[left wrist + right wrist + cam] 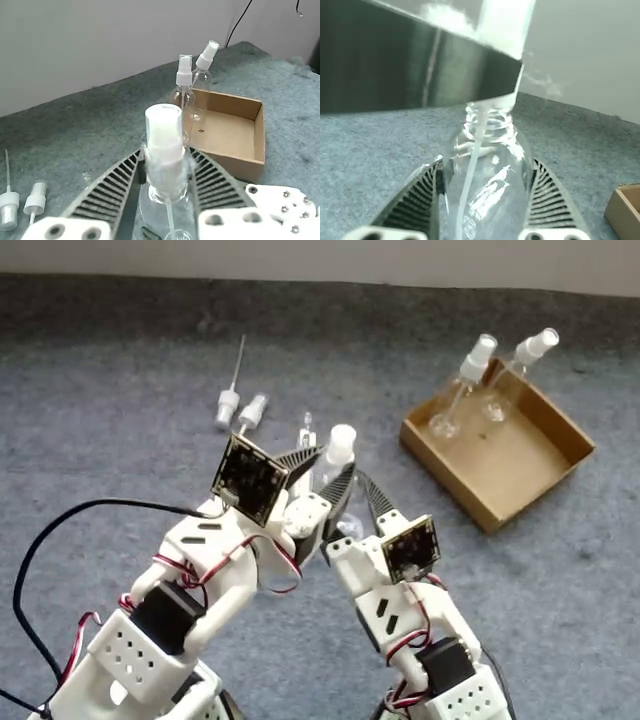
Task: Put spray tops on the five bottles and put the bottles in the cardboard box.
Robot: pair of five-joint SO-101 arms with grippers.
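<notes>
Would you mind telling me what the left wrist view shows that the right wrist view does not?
Left wrist, not right: two capped bottles in the box, and two loose tops on the carpet. Right wrist, not left: the right jaws closed around the bottle, and its threaded neck. Both: that clear bottle, the dip tube running into it, and the box, just a corner of it in the right wrist view.
</notes>
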